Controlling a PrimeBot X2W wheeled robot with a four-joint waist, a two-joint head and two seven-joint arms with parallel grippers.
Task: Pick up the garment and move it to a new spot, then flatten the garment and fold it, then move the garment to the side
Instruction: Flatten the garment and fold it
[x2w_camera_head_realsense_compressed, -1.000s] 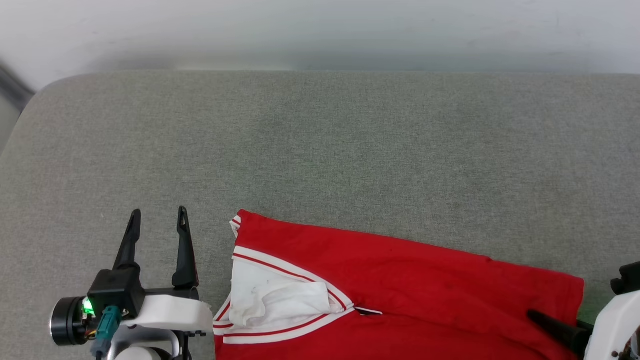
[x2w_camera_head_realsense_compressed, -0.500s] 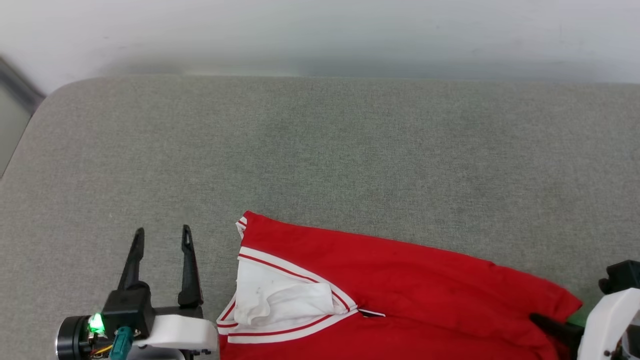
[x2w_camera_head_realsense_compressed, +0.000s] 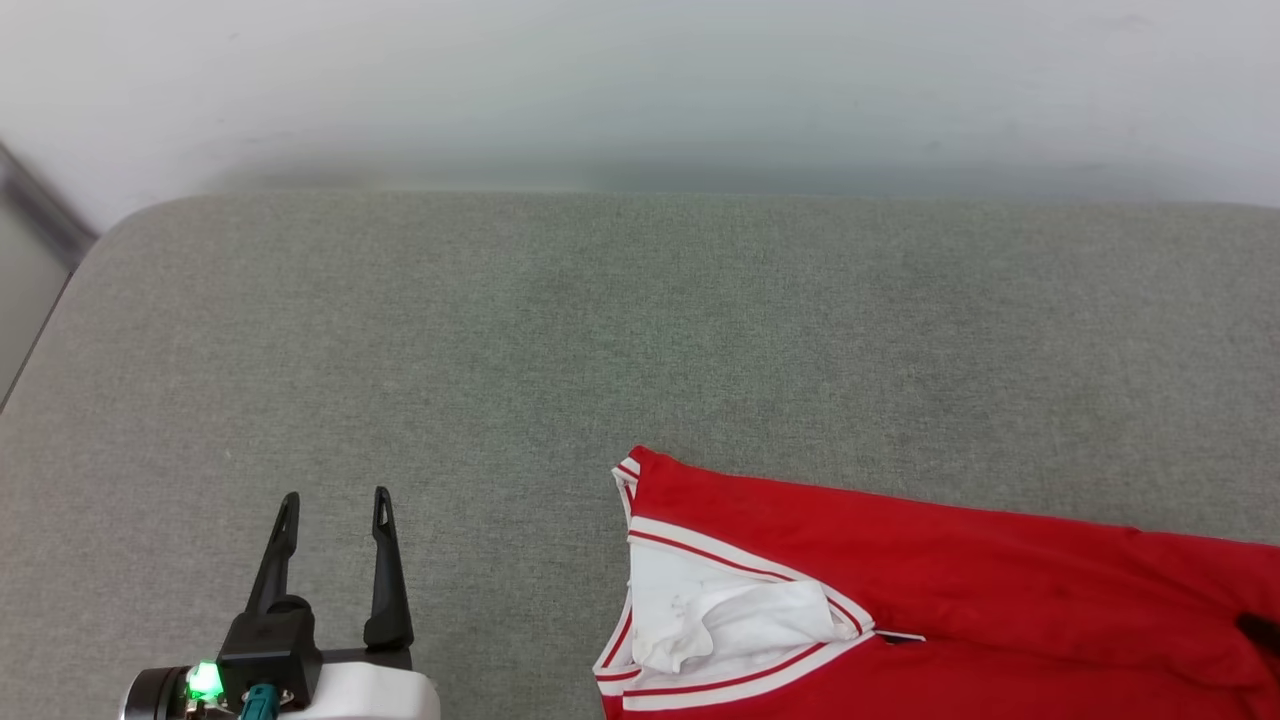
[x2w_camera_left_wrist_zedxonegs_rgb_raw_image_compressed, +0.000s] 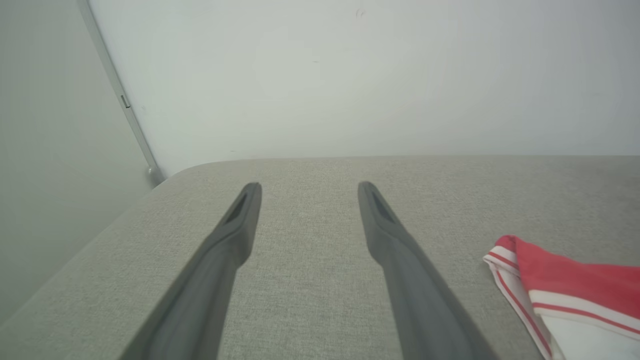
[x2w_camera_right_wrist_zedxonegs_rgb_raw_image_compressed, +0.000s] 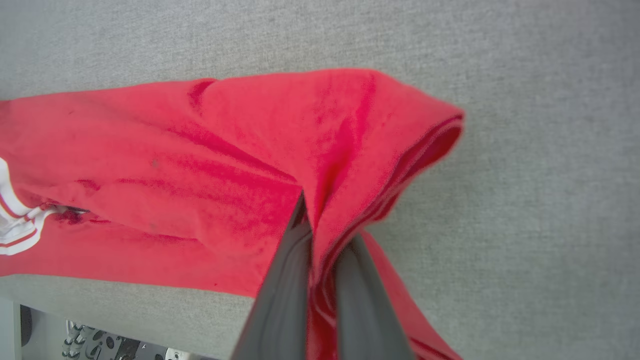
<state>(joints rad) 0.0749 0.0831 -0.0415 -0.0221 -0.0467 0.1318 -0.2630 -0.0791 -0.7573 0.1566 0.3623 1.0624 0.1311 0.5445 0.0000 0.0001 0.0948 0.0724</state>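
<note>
A red jersey-style shirt with white sleeve and red-and-white striped trim (x2w_camera_head_realsense_compressed: 900, 600) lies on a grey fabric-covered worktop (x2w_camera_head_realsense_compressed: 640, 330), at the near right of the head view, with its body running off the right and lower edges. Its white sleeve end points toward the middle of the worktop. The right gripper (x2w_camera_right_wrist_zedxonegs_rgb_raw_image_compressed: 326, 225) has its two dark fingers drawn together on a bunched fold of the red cloth near the shirt's far end, and the fabric rises in a ridge above the fingertips. The left gripper (x2w_camera_head_realsense_compressed: 336, 495) hovers over bare worktop at the near left, well apart from the shirt, with its fingers spread wide and nothing between them. A plain white wall (x2w_camera_head_realsense_compressed: 640, 80) stands behind the worktop's rounded far edge.
</note>
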